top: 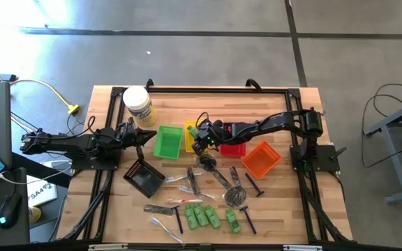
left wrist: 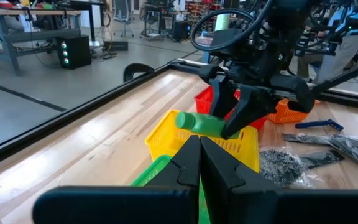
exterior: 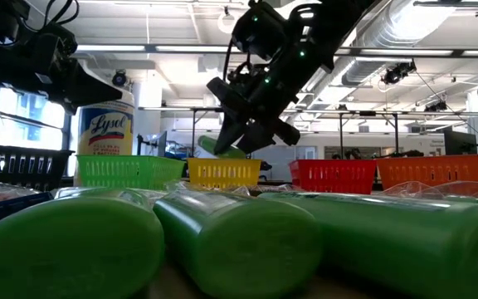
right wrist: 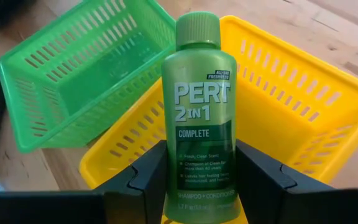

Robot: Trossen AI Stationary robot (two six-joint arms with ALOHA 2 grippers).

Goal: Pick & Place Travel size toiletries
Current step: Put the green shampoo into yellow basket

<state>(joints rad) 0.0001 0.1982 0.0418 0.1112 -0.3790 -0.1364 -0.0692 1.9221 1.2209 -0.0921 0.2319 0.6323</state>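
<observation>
Now the right gripper (right wrist: 197,177) clamps a green bottle (right wrist: 197,118) above the yellow basket (right wrist: 303,118), beside the green basket (right wrist: 73,81); left gripper (left wrist: 199,163) is closed, empty

My worktop (top: 117,202) is pale wood planking inside a black frame. Far left stands a white jar (top: 137,106). Across the middle sit green (top: 167,141), yellow (top: 192,137), red (top: 233,148) and orange (top: 261,159) baskets, with a black basket (top: 144,176) left. Green bottles (top: 202,215), black razors (top: 251,183) and wrapped sticks (top: 167,229) lie near.
</observation>
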